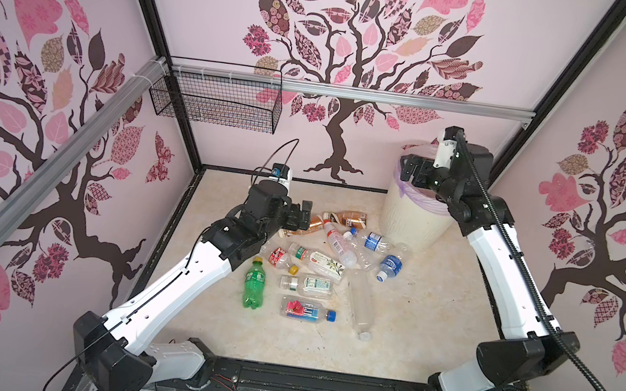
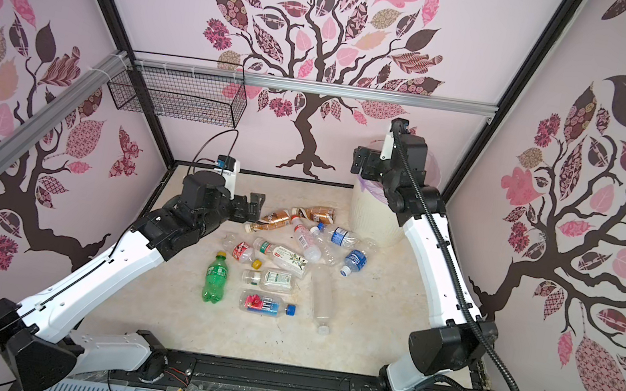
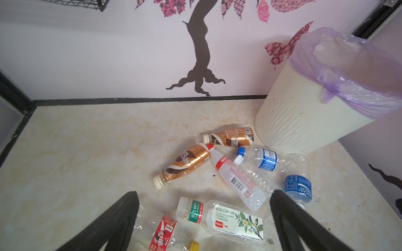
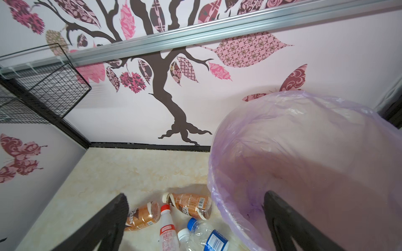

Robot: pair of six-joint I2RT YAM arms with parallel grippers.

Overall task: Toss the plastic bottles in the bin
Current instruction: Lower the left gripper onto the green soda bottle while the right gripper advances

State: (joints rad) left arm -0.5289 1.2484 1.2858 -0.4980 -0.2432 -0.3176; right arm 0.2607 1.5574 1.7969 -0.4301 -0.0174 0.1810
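I am holding the left gripper (image 1: 302, 216) raised with its jaws spread wide; the right gripper (image 1: 407, 170) is hanging raised, jaws equally wide.

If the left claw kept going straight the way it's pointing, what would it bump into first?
Probably the nearer brown-gold bottle, lying ahead of the open left gripper. Depth is hard to judge, so the green-banded tea bottle beneath it could come first.
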